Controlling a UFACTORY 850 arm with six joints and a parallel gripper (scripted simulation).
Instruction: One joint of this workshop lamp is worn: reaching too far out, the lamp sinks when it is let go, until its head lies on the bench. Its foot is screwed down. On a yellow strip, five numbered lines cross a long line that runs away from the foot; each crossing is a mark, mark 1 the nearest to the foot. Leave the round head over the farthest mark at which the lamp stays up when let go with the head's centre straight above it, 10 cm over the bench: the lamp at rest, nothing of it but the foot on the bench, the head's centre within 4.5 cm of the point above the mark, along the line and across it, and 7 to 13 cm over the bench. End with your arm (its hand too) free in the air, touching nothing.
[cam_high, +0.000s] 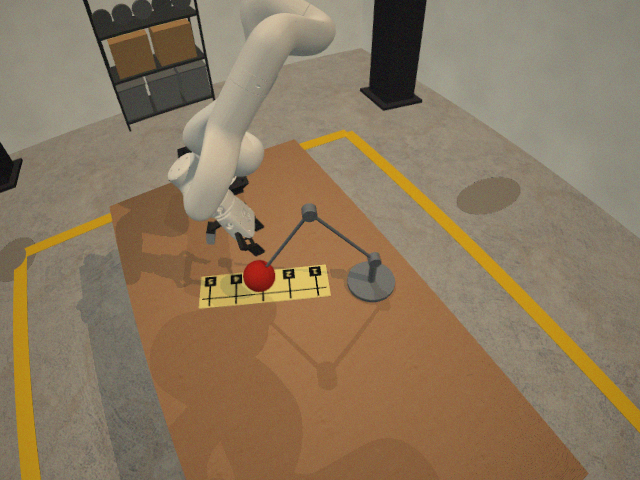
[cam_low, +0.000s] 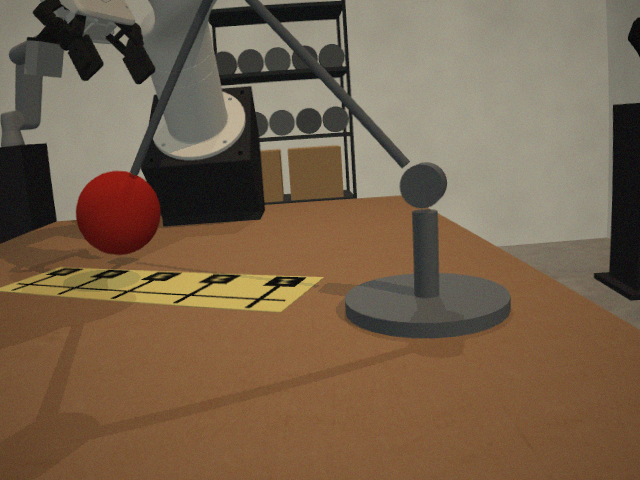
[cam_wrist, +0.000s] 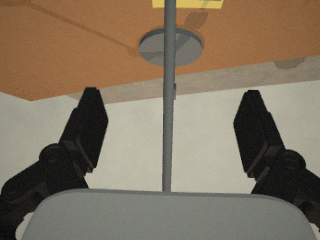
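The lamp's grey round foot (cam_high: 379, 289) (cam_low: 465, 304) (cam_wrist: 190, 47) stands on the brown bench (cam_high: 413, 413) (cam_low: 361, 413) at the near end of the yellow strip (cam_high: 305, 291) (cam_low: 155, 297) (cam_wrist: 210, 4). Its two thin arms rise to an elbow (cam_high: 309, 211) and come down to the red round head (cam_high: 258, 275) (cam_low: 117, 212). The head hangs clear above the strip and covers the third label in the top view. My gripper (cam_high: 232, 243) (cam_low: 111, 59) (cam_wrist: 170, 105) is open and empty, up behind the head. In the wrist view the lamp's thin arm (cam_wrist: 169, 100) runs between the fingers, untouched.
The robot's black base block (cam_low: 206, 191) stands at the back of the bench. A shelf rack (cam_high: 149, 56) (cam_low: 305, 103) and a black pillar (cam_high: 395, 51) stand on the floor beyond. A yellow line (cam_high: 465, 237) on the floor rings the bench.
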